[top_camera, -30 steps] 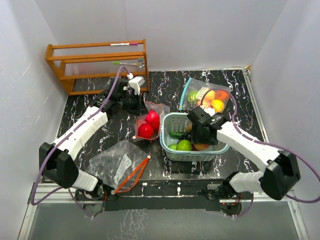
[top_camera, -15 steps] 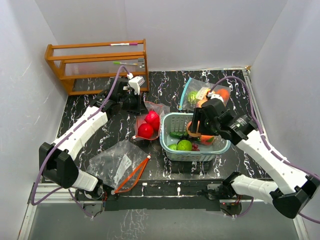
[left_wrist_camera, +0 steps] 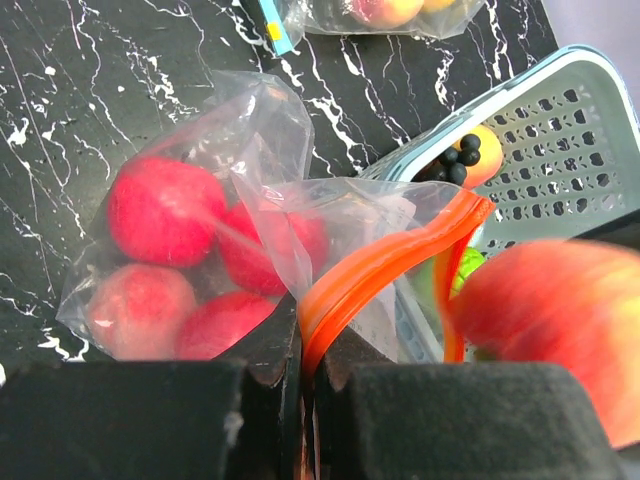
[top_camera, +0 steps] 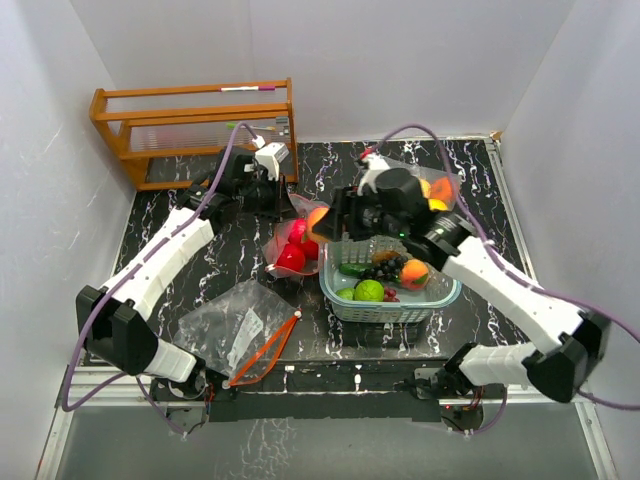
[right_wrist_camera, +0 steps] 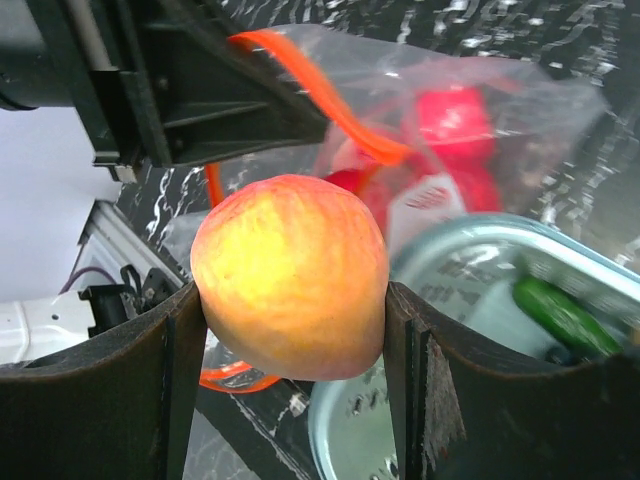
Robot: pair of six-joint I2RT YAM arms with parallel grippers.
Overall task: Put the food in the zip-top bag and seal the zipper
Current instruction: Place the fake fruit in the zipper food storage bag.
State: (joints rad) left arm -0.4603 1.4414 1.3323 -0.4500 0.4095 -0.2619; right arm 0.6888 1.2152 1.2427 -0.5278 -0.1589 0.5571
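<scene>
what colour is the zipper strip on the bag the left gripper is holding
Orange; the zipper strip shows best in the left wrist view.

Glossy, smooth peach (right_wrist_camera: 290, 275) between the right gripper's (right_wrist_camera: 290, 330) matt black pads (right_wrist_camera: 180, 380); beyond them, a clear, crinkly plastic bag (right_wrist_camera: 520, 70); alongside, a perforated plastic basket (left_wrist_camera: 570, 140).

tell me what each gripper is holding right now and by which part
The right gripper clamps the peach-coloured fruit by its two sides. The left gripper pinches the bag of red fruit by its orange zipper strip.
</scene>
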